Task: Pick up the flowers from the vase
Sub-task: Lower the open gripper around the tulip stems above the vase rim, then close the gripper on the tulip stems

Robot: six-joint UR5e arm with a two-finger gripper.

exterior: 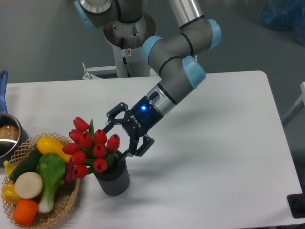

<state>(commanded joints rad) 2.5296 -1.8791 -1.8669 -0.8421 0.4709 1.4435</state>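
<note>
Camera view, fixed, looking down on a white tabletop [214, 157]. Near the front left, the vase [113, 180]: dark grey, cylindrical, upright on the tabletop. In it, the flowers [91, 147]: red closed tulips with green leaves, heads leaning up and to the left, well above the rim. Reaching down from the upper middle, the grey and blue arm [176, 67], blue light lit at the wrist. At its end, the gripper [121, 138], black, tilted toward the bunch from the right; jaws spread apart, nothing held, one finger above the right-hand tulips, the other just beside the rightmost bloom and above the vase rim. Whether the lower finger touches the stems: cannot tell. Left of the vase, close beside it, a woven basket [71, 198] filled with toy vegetables and fruit: yellow squash [51, 145], green cucumber [26, 163], leafy green piece [50, 172], orange [25, 211]. At the far left edge, a steel pot [8, 136] with a blue handle [3, 90], partly cut off.
</note>
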